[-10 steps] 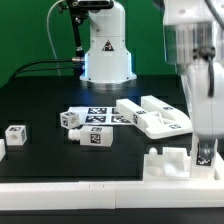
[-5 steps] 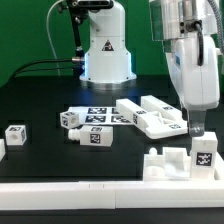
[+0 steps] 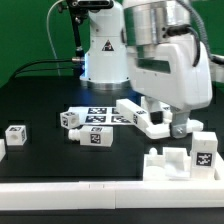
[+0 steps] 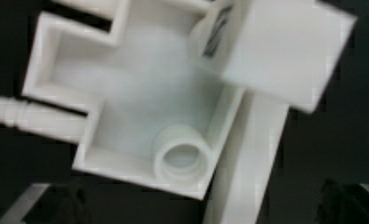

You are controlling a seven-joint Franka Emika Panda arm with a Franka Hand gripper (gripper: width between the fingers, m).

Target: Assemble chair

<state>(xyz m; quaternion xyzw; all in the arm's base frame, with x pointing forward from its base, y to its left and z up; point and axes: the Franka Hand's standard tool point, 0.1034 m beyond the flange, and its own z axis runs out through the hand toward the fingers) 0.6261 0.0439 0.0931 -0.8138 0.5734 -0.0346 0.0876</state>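
Just beside the marker board (image 3: 97,116), toward the exterior view's right, hovers low near the chair's big notched slab (image 3: 150,114) with the hand (image 3: 176,128) spread wide and pinching nothing. Looks straight down on the stepped block cluster in the wrist view, flat on the table (image 3: 40,98). Leaves the small tagged blocks (image 3: 97,138) untouched just in front of the marker board, and the stepped block cluster (image 3: 168,162) well off to its right, nearer the camera. Seems to be the reach for the slab, with no grip made yet. Calls next for squaring the fingers across a narrow part of the slab, lowering, then closing without shoving it.
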